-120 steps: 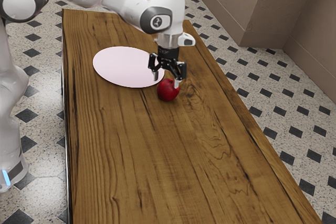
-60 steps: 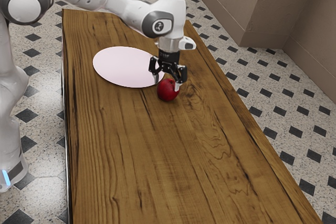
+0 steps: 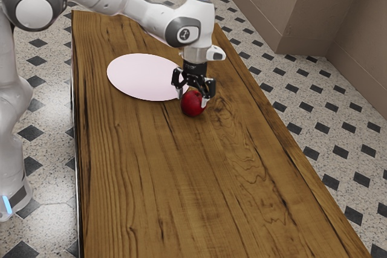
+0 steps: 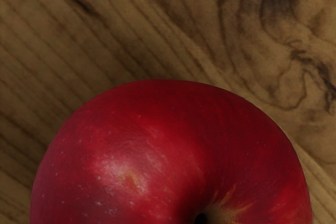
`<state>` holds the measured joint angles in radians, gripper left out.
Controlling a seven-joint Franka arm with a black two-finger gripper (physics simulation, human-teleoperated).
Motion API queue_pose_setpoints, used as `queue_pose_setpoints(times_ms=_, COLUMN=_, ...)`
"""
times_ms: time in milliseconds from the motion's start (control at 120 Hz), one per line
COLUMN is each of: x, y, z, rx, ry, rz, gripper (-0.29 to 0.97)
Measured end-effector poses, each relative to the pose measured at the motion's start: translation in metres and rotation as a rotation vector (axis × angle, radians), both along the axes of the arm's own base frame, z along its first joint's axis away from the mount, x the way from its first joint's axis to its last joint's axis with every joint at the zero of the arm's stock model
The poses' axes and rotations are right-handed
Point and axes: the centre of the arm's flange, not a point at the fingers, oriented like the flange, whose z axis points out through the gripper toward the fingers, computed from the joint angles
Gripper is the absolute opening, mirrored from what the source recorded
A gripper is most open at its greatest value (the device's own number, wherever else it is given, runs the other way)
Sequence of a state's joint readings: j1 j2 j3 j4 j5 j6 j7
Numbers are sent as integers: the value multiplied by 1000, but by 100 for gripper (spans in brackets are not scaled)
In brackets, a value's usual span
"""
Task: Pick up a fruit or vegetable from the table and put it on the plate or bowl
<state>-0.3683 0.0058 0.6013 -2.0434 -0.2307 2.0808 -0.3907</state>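
item one, the task's fruit: we list one red apple (image 3: 192, 106). it rests on the wooden surface (image 3: 181, 185), in the far half, just beside the plate's near right edge. it sits on the wood, not on the plate. we cannot tell whether it touches the plate's rim.

item two: one flat, round, pale pink plate (image 3: 140, 75). it lies on the surface to the exterior view's left of the apple and a little farther away.

item three: the hand (image 3: 193, 95), black, pointing straight down over the apple. we record it as released. its two fingers stand spread wide, one on the apple's left by the plate's edge and the other on its right. the apple's upper part sits between them.

item four: the white arm (image 3: 151, 10). it comes in from the exterior view's upper left and passes above the plate's far side down to the hand.

item five, the wrist view: the apple (image 4: 173, 156) lies close under the hand. it is glossy red with a pale sheen on one shoulder, and its dark stem hollow is in sight. around it we note the surface (image 4: 105, 30), with streaked grain and a darker swirl beyond the fruit.

item six, surroundings: a floor (image 3: 314, 101) of pale tiles with small black diamonds lies on both sides of the surface. a beige wall (image 3: 314, 4) stands at the far right.
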Motion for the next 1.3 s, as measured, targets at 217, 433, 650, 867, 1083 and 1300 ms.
queue_pose_setpoints(times_ms=217, x=2, y=1, z=-4, rx=3, ry=3, rz=5, gripper=68)
queue_pose_setpoints(times_ms=433, x=6, y=-5, z=-11, rx=3, ry=12, rz=1, gripper=68)
queue_pose_setpoints(times_ms=650, x=9, y=-13, z=-15, rx=-3, ry=10, rz=-5, gripper=67)
queue_pose_setpoints(times_ms=867, x=8, y=-4, z=-12, rx=-5, ry=2, rz=20, gripper=44)
queue_pose_setpoints(times_ms=1083, x=7, y=1, z=-9, rx=4, ry=0, rz=42, gripper=26)
queue_pose_setpoints(times_ms=1300, x=5, y=-3, z=2, rx=4, ry=-16, rz=50, gripper=7)
